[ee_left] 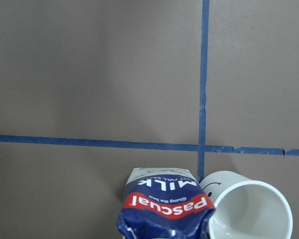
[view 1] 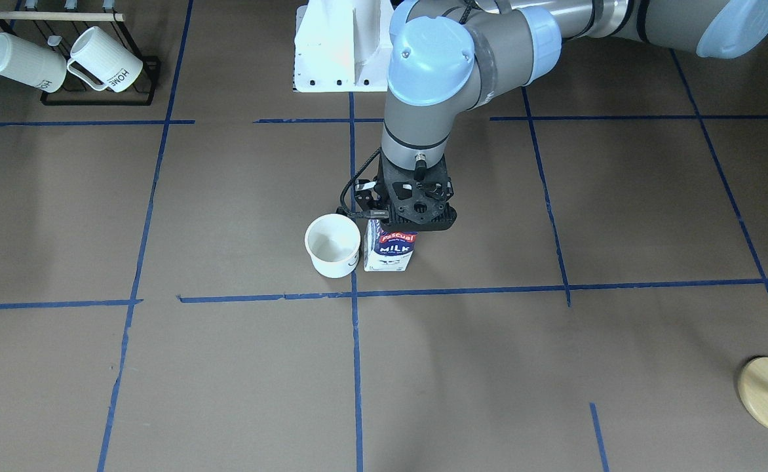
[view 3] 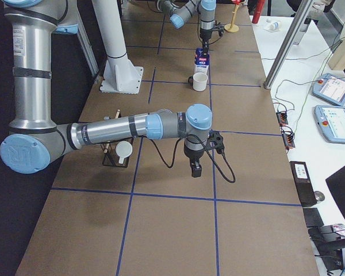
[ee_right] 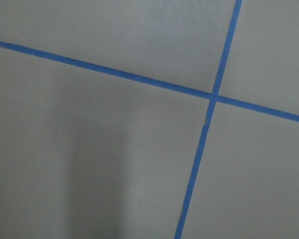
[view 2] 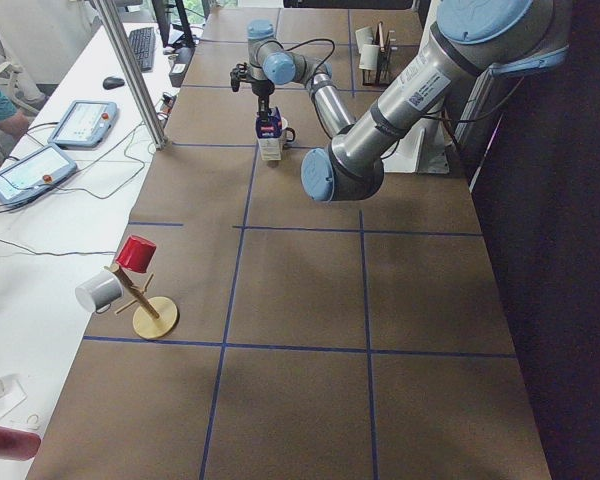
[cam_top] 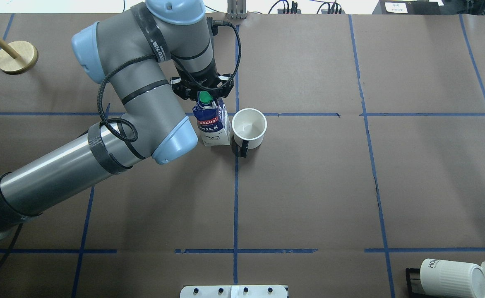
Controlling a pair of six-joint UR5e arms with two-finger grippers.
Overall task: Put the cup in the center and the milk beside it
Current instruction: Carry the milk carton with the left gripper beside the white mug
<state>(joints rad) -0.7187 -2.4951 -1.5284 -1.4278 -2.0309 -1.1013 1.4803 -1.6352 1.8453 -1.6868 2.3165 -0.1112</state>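
Your left gripper (cam_top: 203, 99) is clamped on the top of the milk (cam_top: 214, 126), which appears set on the surface (cam_top: 308, 186) just beside the cup (cam_top: 248, 126) at the center (ee_left: 202, 147). Next, release and rise straight up. Whether your right gripper (view 3: 192, 169) is apart or together cannot be told.

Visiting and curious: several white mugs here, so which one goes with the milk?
Look where the blue tape lines cross mid-table. Beside the milk carton under the left gripper stands the cup: smooth, black-handled, upright, unlike the ribbed HOME mugs on the corner rack.
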